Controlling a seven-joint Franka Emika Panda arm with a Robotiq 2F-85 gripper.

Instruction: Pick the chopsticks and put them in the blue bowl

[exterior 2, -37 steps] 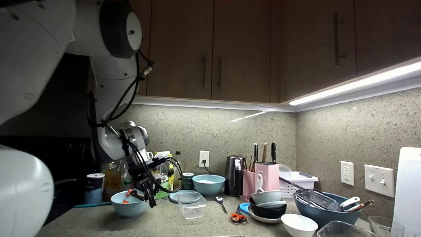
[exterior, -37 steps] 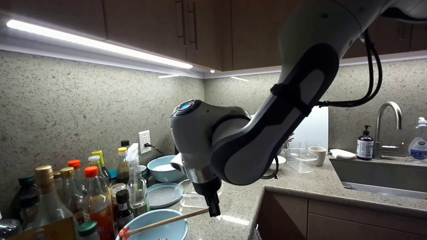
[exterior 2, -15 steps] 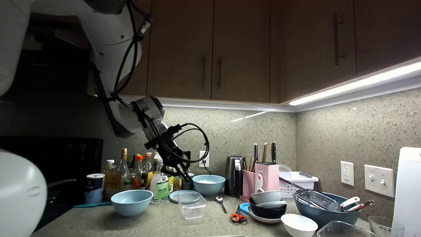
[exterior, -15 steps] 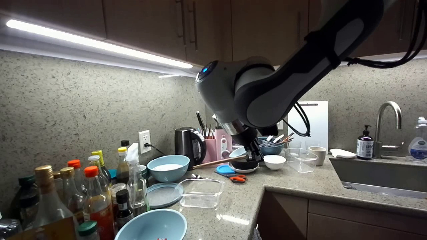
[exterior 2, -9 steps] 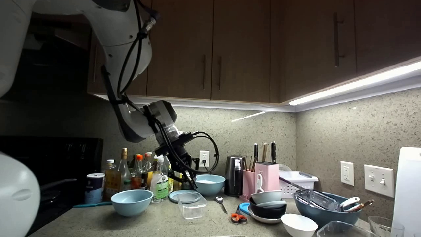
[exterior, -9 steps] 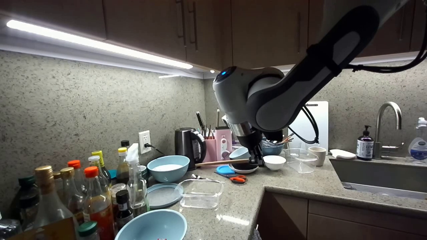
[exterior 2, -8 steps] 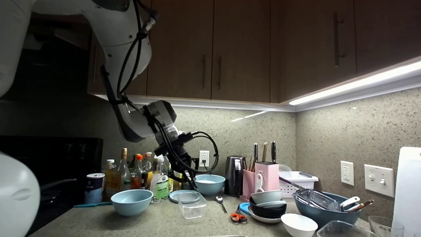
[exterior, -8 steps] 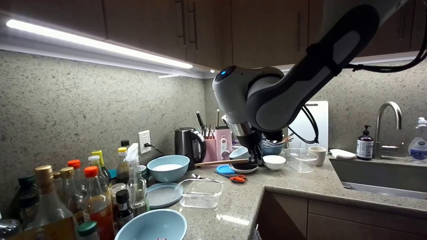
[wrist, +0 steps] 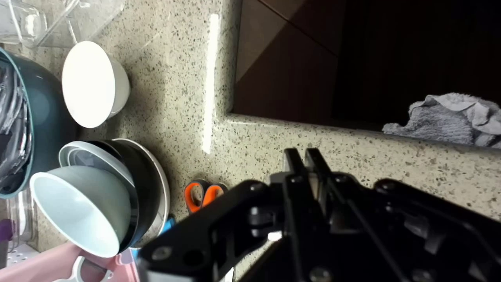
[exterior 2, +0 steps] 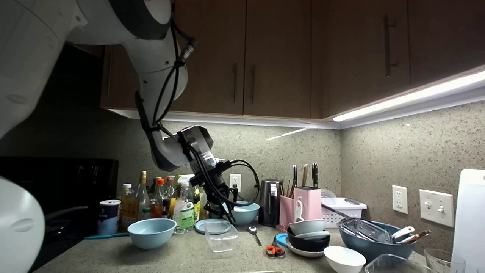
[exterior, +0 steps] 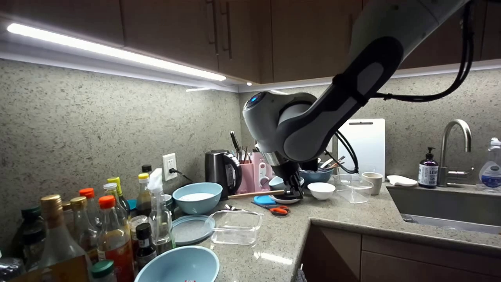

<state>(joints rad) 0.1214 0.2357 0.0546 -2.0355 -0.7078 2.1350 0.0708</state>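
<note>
Above the bench (exterior: 282, 235), the tool (exterior: 296, 194) pinches one end of the chopsticks (exterior: 256, 194), long axis running leftward, nearly level, in an exterior view; any carry to the blue bowl (exterior: 178, 263), well apart, should head lower left there.

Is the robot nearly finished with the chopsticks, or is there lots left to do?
Done: picking up seems finished, since the chopsticks stick out from the pincer.
In hand: it grips them, away from the blue bowl near the bottles.
Left: probably setting them down and letting go, because the pincer still holds them.
</note>
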